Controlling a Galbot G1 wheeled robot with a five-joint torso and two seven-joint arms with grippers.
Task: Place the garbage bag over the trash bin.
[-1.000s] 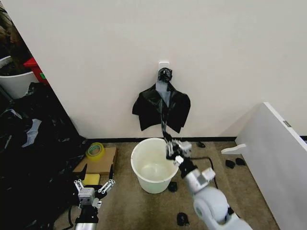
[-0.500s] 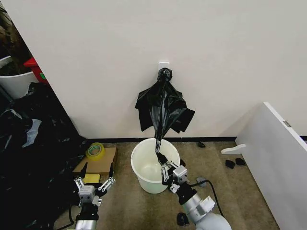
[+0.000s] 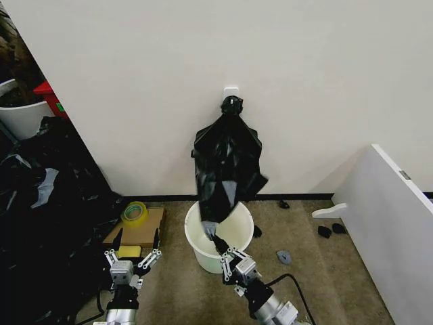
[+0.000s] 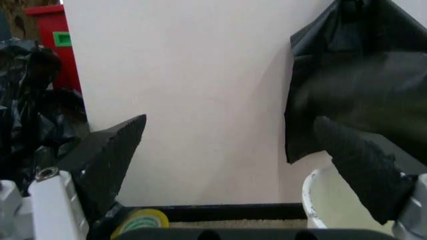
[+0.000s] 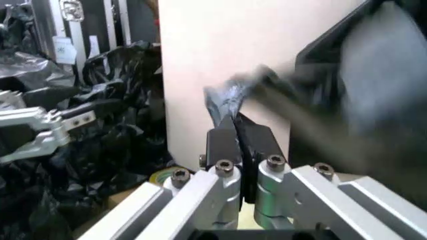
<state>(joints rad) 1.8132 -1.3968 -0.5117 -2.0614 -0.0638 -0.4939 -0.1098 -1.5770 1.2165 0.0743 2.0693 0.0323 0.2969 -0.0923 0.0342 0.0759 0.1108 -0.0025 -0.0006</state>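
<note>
A glossy black garbage bag (image 3: 226, 166) has come loose from the knotted bunch on a wall hook (image 3: 231, 103) and drops toward the round white trash bin (image 3: 198, 249). My right gripper (image 3: 220, 245) sits at the bin's near rim, shut on the bag's lower end. In the right wrist view its fingers (image 5: 235, 134) pinch a twisted strand of the garbage bag (image 5: 230, 97). My left gripper (image 3: 137, 240) stands open and holds nothing, low at the left of the bin. The left wrist view shows the left gripper (image 4: 233, 160) facing the wall, with the bin's rim (image 4: 312, 192) and the bag (image 4: 360, 75) beside it.
A heap of black plastic sheeting (image 3: 47, 203) fills the left side. A cardboard piece with a yellow tape roll (image 3: 134, 213) lies left of the bin. A white panel (image 3: 385, 230) stands at the right. Small dark scraps (image 3: 284, 257) dot the floor.
My right gripper has drawn back toward me and leftward, from the bin's far right rim to its near rim, pulling the bag's end down. The bag has come loose and gone slack. The left arm stayed still.
</note>
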